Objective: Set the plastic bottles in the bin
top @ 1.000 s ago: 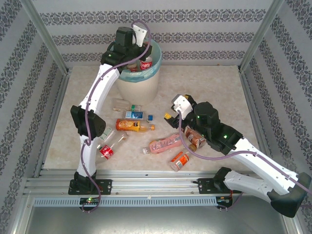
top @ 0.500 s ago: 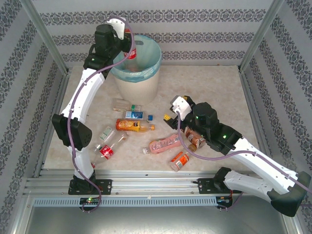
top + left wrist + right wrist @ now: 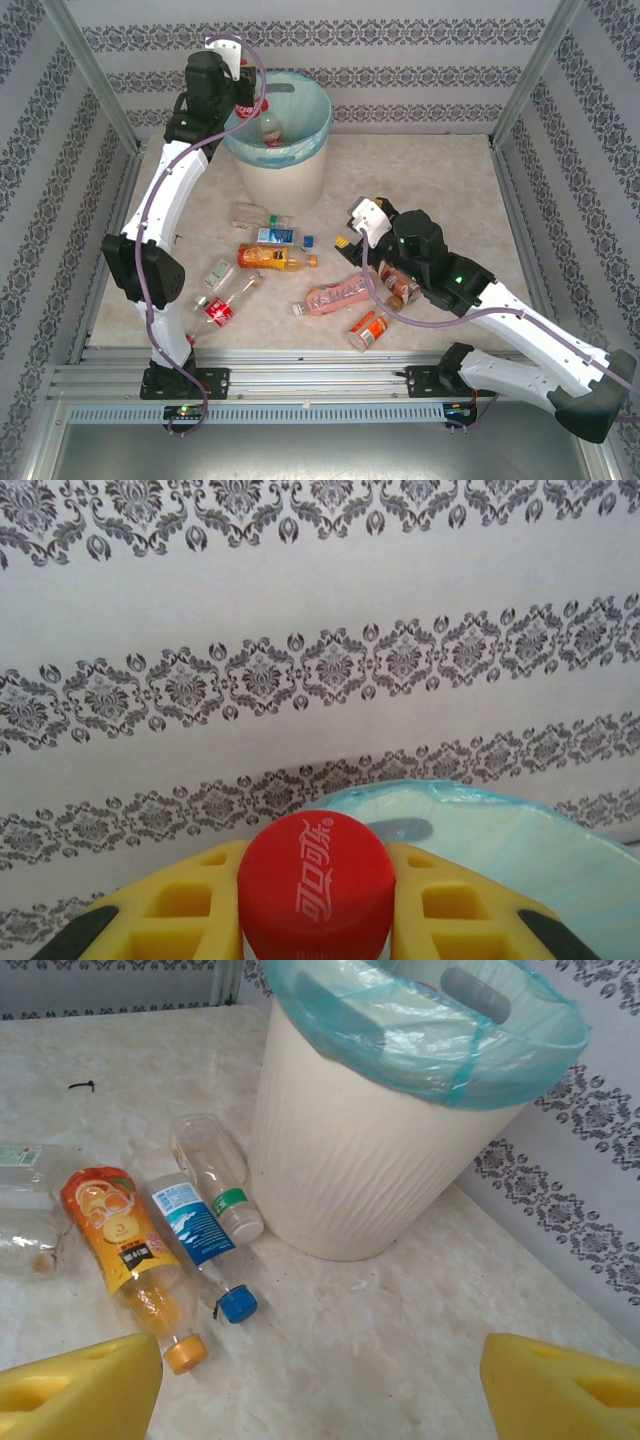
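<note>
**While the left gripper point(image 3: 243, 100) pinches a red-capped cola bottle point(image 3: 244, 106) at the bin point(image 3: 300, 175), the right gripper point(image 3: 346, 236) hangs spread**

As the top view shows it, the left arm reaches to the bin's left rim with the cola bottle clamped upright. Another bottle point(image 3: 269, 125) lies inside the blue liner. An orange bottle point(image 3: 270, 258), a pink bottle point(image 3: 335, 297) and several others lie scattered on the table. The right gripper hovers near them.

The left wrist view has the red cap point(image 3: 315, 880) squeezed between the yellow fingers point(image 3: 180, 912), with the liner's edge just behind.

The right wrist view has its yellow fingers point(image 3: 80, 1392) wide apart and holding nothing. Beyond them a blue-capped bottle point(image 3: 195, 1230) lies beside the orange one, near the bin.
</note>
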